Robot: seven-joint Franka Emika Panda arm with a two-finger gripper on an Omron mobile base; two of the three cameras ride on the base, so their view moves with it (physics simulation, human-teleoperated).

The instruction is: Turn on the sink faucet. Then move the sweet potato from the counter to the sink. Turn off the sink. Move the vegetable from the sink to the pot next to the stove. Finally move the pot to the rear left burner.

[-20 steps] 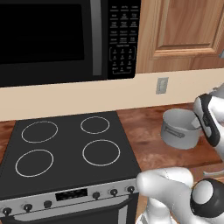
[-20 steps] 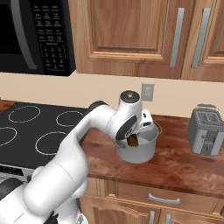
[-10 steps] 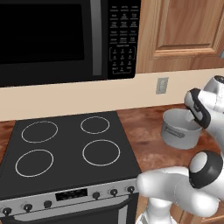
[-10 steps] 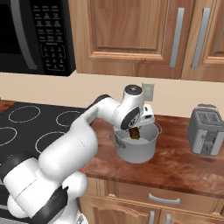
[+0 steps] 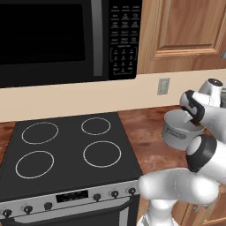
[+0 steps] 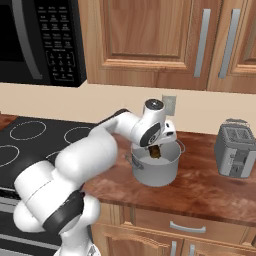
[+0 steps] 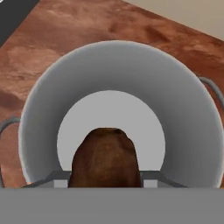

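On the far left of the wooden counter run sits the black glass-top stove [image 5: 70, 148] with four white-ringed burners, a row of dark knobs along its steel front, and the black microwave [image 5: 66, 39] hanging above it. Just right of the stove, on the reddish-brown wooden counter [image 6: 210, 187], stands the round grey metal pot [image 6: 155, 167] with thin wire handles at its two sides; it stands upright, near the stove's right edge but apart from it. Above the pot's open mouth hangs the white arm's two-finger gripper [image 6: 155, 152], pointing down into it, its jaws pinching the brown, lumpy sweet potato [image 7: 106, 158]. In the hand view the sweet potato fills the space between the finger tips and hangs over the pale flat bottom of the pot, inside the ring of its wall; whether it touches the bottom cannot be told. In the right base view the sweet potato shows as a small brown lump at about rim height. Behind the pot a beige wall outlet [image 6: 169, 105] sits on the backsplash. Farther right on the counter, well apart from the pot, stands a silver toaster [image 6: 236, 148], under the wooden cabinet doors [image 6: 200, 40].
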